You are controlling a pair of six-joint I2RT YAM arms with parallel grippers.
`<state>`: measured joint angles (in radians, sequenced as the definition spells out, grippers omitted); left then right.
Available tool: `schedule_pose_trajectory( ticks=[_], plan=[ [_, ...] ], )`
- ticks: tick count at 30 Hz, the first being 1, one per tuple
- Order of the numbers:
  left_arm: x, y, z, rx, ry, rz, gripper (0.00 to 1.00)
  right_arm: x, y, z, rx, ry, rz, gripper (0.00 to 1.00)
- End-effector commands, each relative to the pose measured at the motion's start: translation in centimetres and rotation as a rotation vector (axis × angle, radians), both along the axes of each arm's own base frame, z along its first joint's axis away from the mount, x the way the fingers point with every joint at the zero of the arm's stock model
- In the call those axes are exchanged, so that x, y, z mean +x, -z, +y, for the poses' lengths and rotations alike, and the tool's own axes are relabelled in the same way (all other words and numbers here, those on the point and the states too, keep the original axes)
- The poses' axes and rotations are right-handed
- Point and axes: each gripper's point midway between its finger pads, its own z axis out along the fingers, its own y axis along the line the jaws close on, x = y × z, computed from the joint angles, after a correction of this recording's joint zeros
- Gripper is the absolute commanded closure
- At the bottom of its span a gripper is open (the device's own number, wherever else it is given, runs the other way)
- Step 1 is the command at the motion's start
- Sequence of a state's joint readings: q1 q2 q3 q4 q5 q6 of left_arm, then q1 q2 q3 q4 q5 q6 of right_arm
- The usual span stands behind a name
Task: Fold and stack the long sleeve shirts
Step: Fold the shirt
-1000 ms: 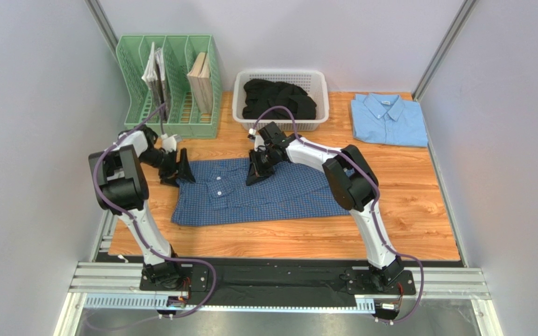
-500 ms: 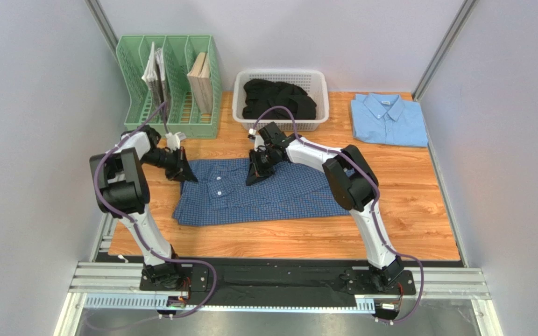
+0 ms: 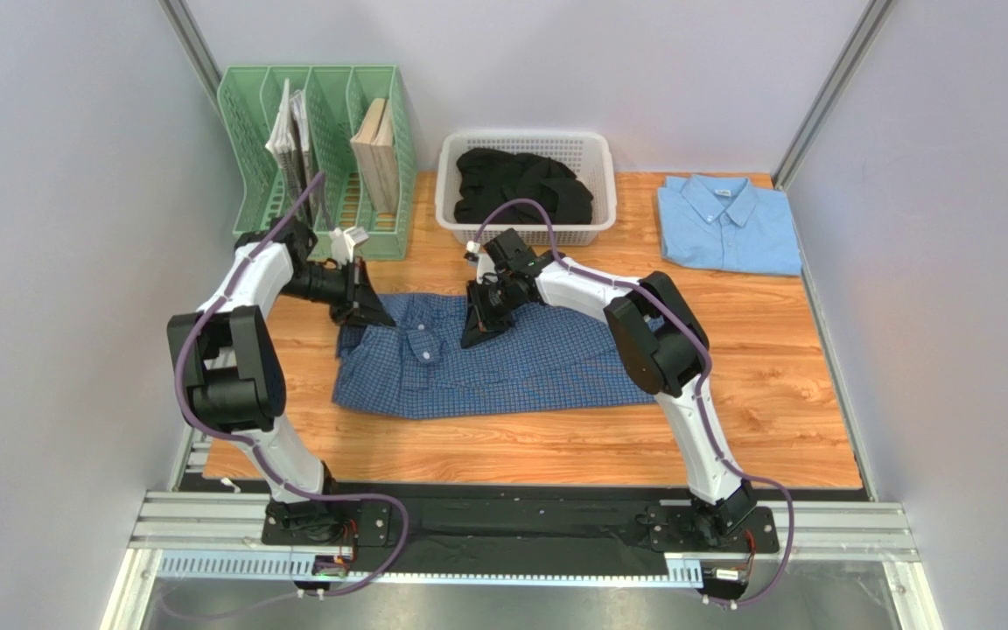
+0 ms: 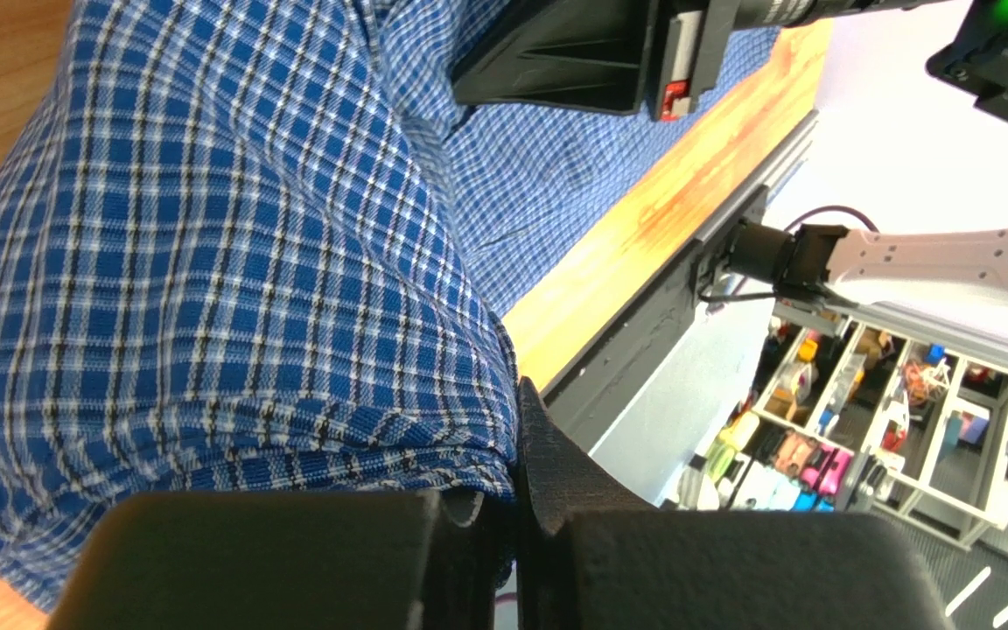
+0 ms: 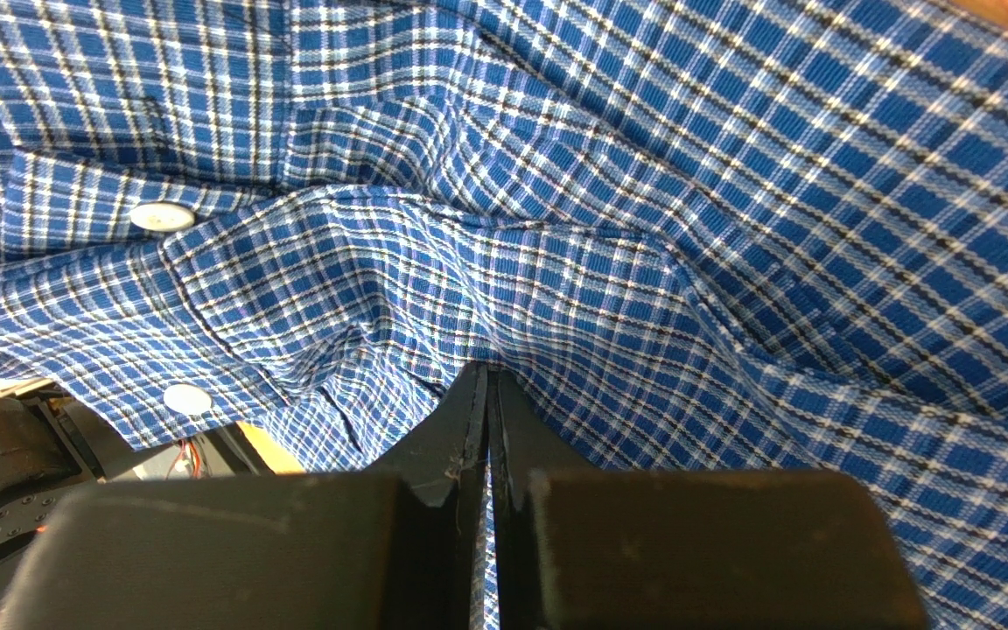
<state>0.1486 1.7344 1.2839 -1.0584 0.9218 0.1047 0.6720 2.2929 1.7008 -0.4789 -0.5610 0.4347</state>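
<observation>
The dark blue checked shirt lies spread on the wooden table, hem end to the left. My left gripper is shut on the shirt's upper left edge and has lifted a fold of it; in the left wrist view the checked cloth is pinched between the closed jaws of that gripper. My right gripper is shut on a pinch of cloth near the button placket, and the right wrist view shows the cloth bunching at that gripper's tips. The light blue shirt lies folded at the back right.
A green file rack with papers stands at the back left. A white basket holding dark clothes sits behind the checked shirt. Grey walls enclose the table on both sides.
My left gripper has shut on the shirt's left edge and moved up and to the right, pulling that edge inward. The right gripper has stayed put, shut on the cloth.
</observation>
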Motion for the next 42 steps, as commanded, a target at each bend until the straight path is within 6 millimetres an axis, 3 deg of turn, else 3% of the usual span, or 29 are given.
schedule_pose_trajectory(
  ticks=[1,2,3,4,5,7,8,10,11,15,21,24,30,39,42],
  plan=[
    [0.7,-1.6,-0.3,0.006,-0.023,-0.024,1.00,-0.3,2.6,-1.1,-0.100,0.021,0.014,0.97],
    [0.9,-1.2,0.0,0.029,-0.030,-0.019,1.00,-0.3,2.6,-1.0,-0.099,0.021,0.014,0.97],
    [1.1,-0.3,1.1,0.104,-0.050,-0.012,0.93,-0.4,2.6,-1.0,-0.098,0.020,0.015,0.97],
    [1.5,0.1,1.9,0.145,-0.066,-0.028,0.83,-0.3,2.6,-1.0,-0.099,0.021,0.016,0.97],
    [1.6,0.6,2.8,0.182,-0.084,-0.029,0.62,-0.4,2.5,-0.9,-0.096,0.016,0.014,0.97],
    [2.2,1.7,5.6,0.265,-0.136,-0.039,0.45,-0.4,2.4,-0.9,-0.097,0.017,0.013,0.97],
    [2.4,2.1,6.4,0.287,-0.144,-0.038,0.24,-0.3,2.5,-0.9,-0.096,0.018,0.014,0.97],
    [2.4,3.6,8.1,0.314,-0.120,-0.028,0.21,-0.4,2.4,-0.8,-0.093,0.016,0.016,0.97],
    [2.3,4.2,8.5,0.326,-0.093,-0.023,0.01,-0.4,2.4,-0.9,-0.093,0.016,0.016,0.97],
    [2.7,6.6,10.9,0.395,0.030,-0.028,0.01,-0.4,2.5,-0.9,-0.096,0.015,0.017,0.96],
    [3.1,9.9,12.8,0.494,0.035,0.041,0.01,-0.4,2.5,-1.0,-0.098,0.016,0.017,0.96],
    [3.3,9.8,11.7,0.471,0.038,0.027,0.02,-0.4,2.5,-1.0,-0.099,0.015,0.015,0.96],
    [2.3,9.8,8.8,0.428,0.068,0.078,0.13,-0.5,2.6,-1.1,-0.103,0.018,0.020,0.96],
    [1.3,9.7,6.2,0.323,0.073,0.112,0.16,-0.3,2.5,-1.3,-0.105,0.022,0.020,0.96],
    [0.7,9.3,5.2,0.286,0.071,0.107,0.23,-0.4,2.6,-1.3,-0.105,0.023,0.023,0.96]
  ],
)
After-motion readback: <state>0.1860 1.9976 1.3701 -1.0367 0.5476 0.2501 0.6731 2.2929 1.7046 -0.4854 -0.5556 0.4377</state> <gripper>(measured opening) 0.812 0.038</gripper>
